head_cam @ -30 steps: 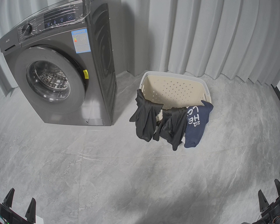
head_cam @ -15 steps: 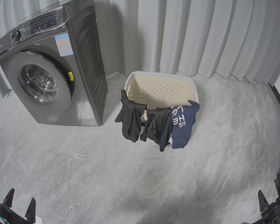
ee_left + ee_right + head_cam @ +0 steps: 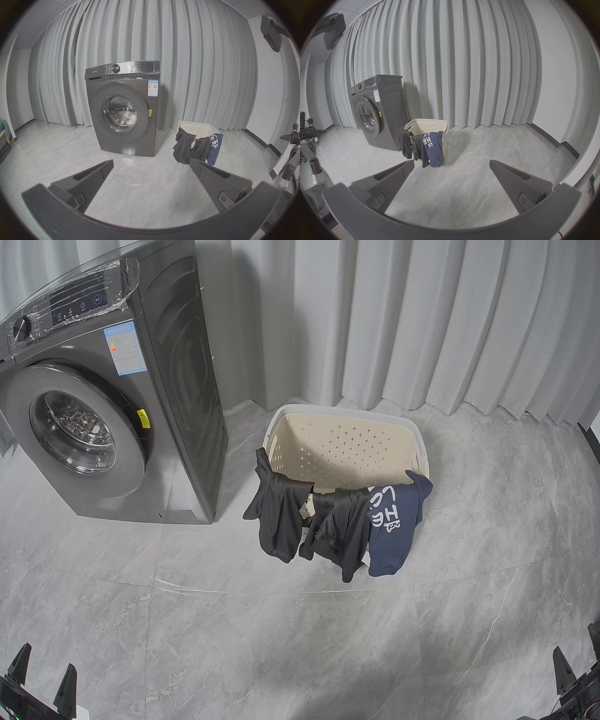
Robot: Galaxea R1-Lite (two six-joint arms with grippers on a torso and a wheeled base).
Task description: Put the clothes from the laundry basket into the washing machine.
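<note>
While holding left gripper (image 3: 151, 161) and right gripper (image 3: 451, 162) spread, facing one washing machine (image 3: 94, 427), one laundry basket (image 3: 345, 412), three draped clothes (image 3: 342, 524): two black, one navy.

Grey washer (image 3: 94, 427); cream basket (image 3: 345, 449); black, navy clothes (image 3: 340, 524).

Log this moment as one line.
washing machine: door shut | laundry basket: two black garments, navy shirt draped over near rim | left tool: open, empty | right tool: open, empty
</note>
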